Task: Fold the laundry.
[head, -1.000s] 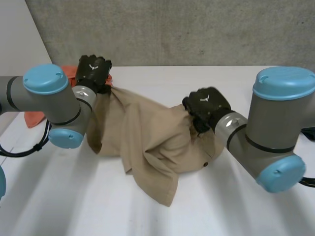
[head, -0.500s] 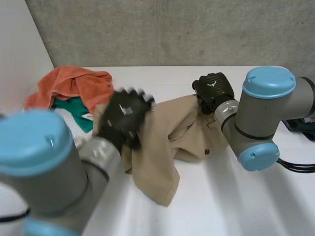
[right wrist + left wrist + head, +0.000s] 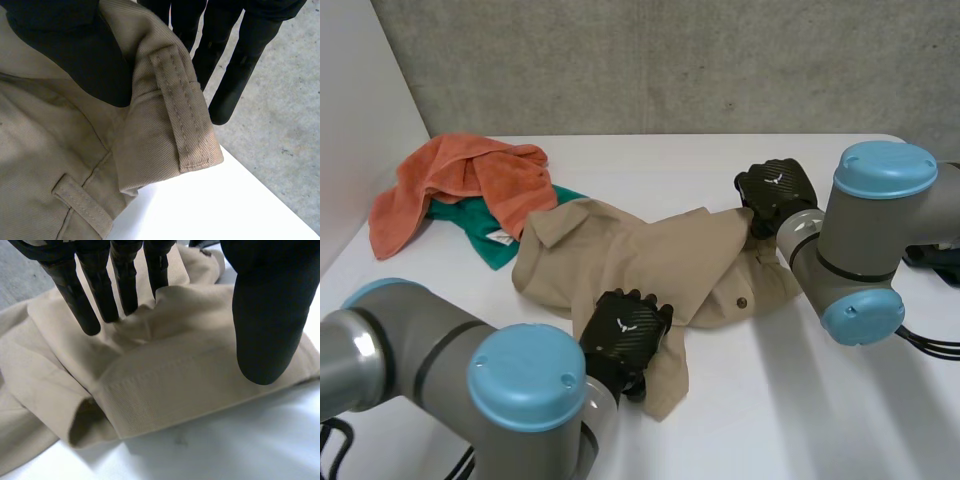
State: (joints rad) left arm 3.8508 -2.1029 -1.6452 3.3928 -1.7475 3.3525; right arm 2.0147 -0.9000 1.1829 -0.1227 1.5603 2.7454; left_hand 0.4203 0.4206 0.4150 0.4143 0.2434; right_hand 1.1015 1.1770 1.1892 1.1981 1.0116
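Crumpled beige trousers (image 3: 650, 255) mid-table

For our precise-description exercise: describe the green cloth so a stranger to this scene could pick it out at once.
On the white table, look to the far corner on the robot's left. The green cloth lies there, partly under the orange towel and beside the tan trousers. It is the only green piece, with a small white label.
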